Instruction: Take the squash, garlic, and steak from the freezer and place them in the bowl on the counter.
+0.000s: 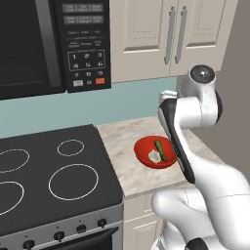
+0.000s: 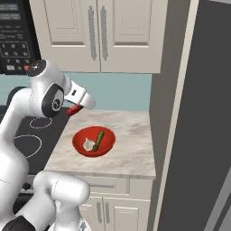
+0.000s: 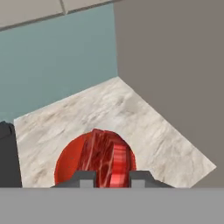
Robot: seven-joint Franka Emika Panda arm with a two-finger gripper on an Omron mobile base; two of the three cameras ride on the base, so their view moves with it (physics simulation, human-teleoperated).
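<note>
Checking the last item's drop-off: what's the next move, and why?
Probably move across and well down, then open over the bowl. The gripper is shut on the steak, not yet over the bowl, where the squash and garlic already lie.

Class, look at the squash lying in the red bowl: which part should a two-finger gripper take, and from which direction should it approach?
Probably the middle of the squash, from above, jaws across its narrow width: it lies flat in the bowl, whose rim blocks a side approach, and the garlic sits close beside it.

base views: flank arm, share bowl | hand view: high above counter, aslant
</note>
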